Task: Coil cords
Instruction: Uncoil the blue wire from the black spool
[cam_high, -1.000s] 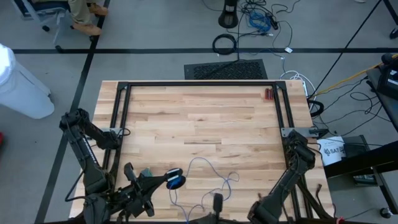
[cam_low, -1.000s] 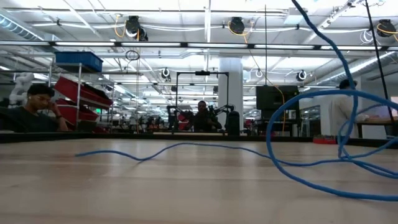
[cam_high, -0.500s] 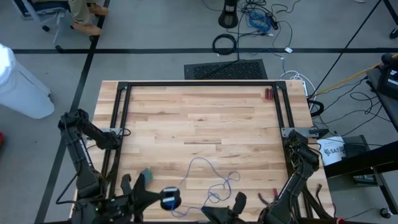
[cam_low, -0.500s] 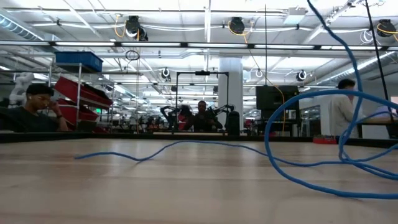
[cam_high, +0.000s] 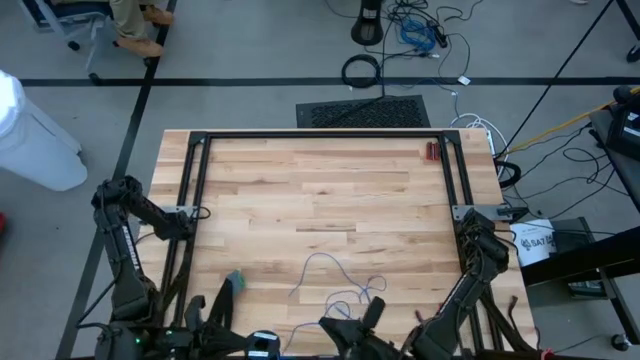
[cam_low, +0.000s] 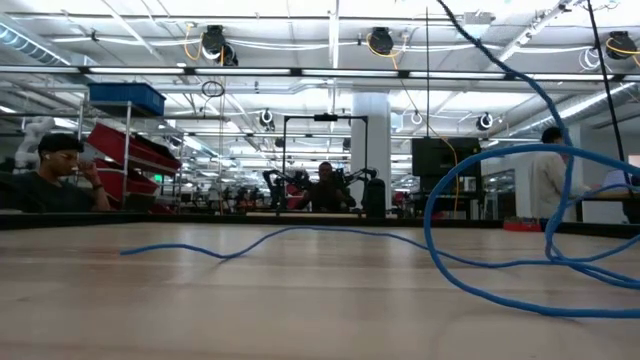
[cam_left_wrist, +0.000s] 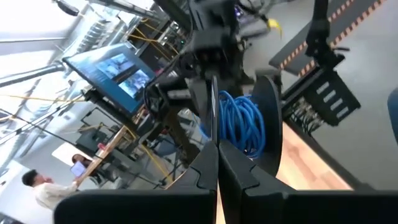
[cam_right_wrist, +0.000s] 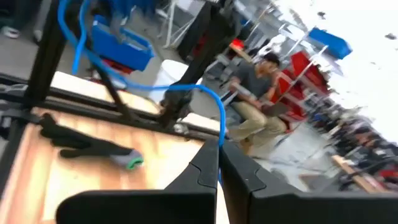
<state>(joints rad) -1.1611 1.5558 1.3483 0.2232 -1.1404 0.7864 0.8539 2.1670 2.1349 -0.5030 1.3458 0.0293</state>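
The thin blue cord (cam_high: 335, 283) lies in loose loops on the wooden table (cam_high: 320, 190) near its front edge. In the low view it (cam_low: 480, 262) runs along the table and climbs out of the top at the right. My left gripper (cam_high: 262, 345) is at the front edge, shut by the wound blue coil (cam_left_wrist: 244, 124) of the cord. My right gripper (cam_high: 360, 322) is just to the right of it, shut on a free stretch of the cord (cam_right_wrist: 186, 88). My left gripper has the wound coil (cam_left_wrist: 239, 146) right at the free ends of its shut fingers (cam_left_wrist: 219, 177), beside a dark round plate (cam_left_wrist: 273, 121). The fingers cover the place of contact. The coil is lifted clear of the table. My right gripper pinches a single strand of the cord (cam_right_wrist: 220, 140) between its two fingers (cam_right_wrist: 208, 163). The fingers point about level toward the table's left. From them the strand arches up and away, slack, clear of the table.
A dark thing with a green tip (cam_high: 233, 282) lies on the table near the left arm. A black frame (cam_high: 320, 137) borders the table's far and side edges, with a small red item (cam_high: 432, 151) at the far right. People sit beyond the table (cam_low: 55, 175).
My left gripper has carried the coil toward the table's near edge and a little left, turning as it went. My right gripper has turned at the wrist and sunk slightly, keeping its strand. The raised part of the cord has shifted; the loops on the table have stayed about where they were.
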